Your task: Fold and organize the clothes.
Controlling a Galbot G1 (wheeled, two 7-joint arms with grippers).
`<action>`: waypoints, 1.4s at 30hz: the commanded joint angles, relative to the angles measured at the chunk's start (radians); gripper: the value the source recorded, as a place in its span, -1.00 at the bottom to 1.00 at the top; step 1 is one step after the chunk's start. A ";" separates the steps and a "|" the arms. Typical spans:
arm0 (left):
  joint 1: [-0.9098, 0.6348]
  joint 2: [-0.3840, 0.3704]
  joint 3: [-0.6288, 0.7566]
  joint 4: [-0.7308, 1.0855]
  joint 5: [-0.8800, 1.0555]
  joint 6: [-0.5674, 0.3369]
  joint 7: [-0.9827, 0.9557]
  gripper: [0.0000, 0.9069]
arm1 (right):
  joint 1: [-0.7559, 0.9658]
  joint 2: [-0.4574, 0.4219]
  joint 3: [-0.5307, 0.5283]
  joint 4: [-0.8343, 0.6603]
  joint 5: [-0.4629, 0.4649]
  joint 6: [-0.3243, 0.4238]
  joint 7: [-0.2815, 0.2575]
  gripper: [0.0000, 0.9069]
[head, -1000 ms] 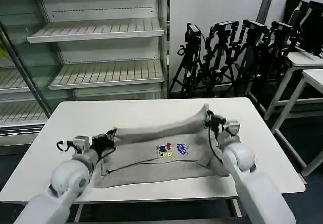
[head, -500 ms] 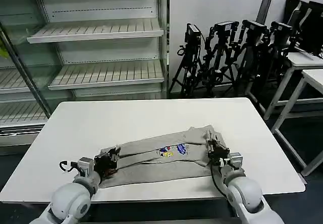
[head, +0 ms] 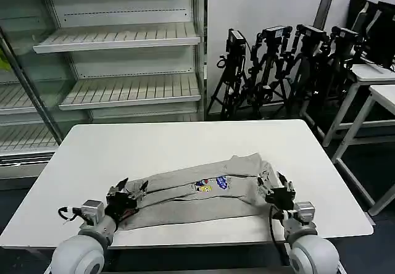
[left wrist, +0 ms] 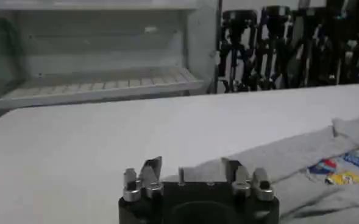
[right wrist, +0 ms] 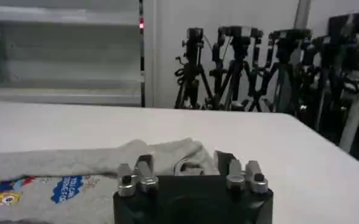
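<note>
The clothes are one light grey T-shirt with a small multicoloured chest print. It lies folded into a long band across the near half of the white table. My left gripper sits above the band's left end, jaws open, with nothing held. At the right end my right gripper is also open and holds nothing. From the left wrist, that gripper has grey shirt just beyond its fingertips. From the right wrist, that gripper faces a bunched edge of the T-shirt.
Bare shelving stands behind the table on the left. A row of black tripods lines the back wall, and other white tables stand at the far right. The table's far half is bare.
Both grippers carried the raised shirt edge forward and down, laying it behind the print. They then let go and drew back toward the table's front edge.
</note>
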 commanded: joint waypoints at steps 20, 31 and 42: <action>-0.001 -0.284 0.028 0.239 -0.009 -0.190 -0.065 -0.98 | -0.260 0.087 0.079 0.151 -0.092 0.075 0.002 1.00; 0.002 -0.289 0.030 0.243 -0.067 -0.200 -0.065 -0.98 | -0.274 0.108 0.073 0.166 -0.103 0.079 0.007 1.00; 0.009 -0.274 -0.039 0.169 -0.208 -0.212 -0.068 -0.96 | -0.284 0.127 0.065 0.181 -0.109 0.085 0.014 1.00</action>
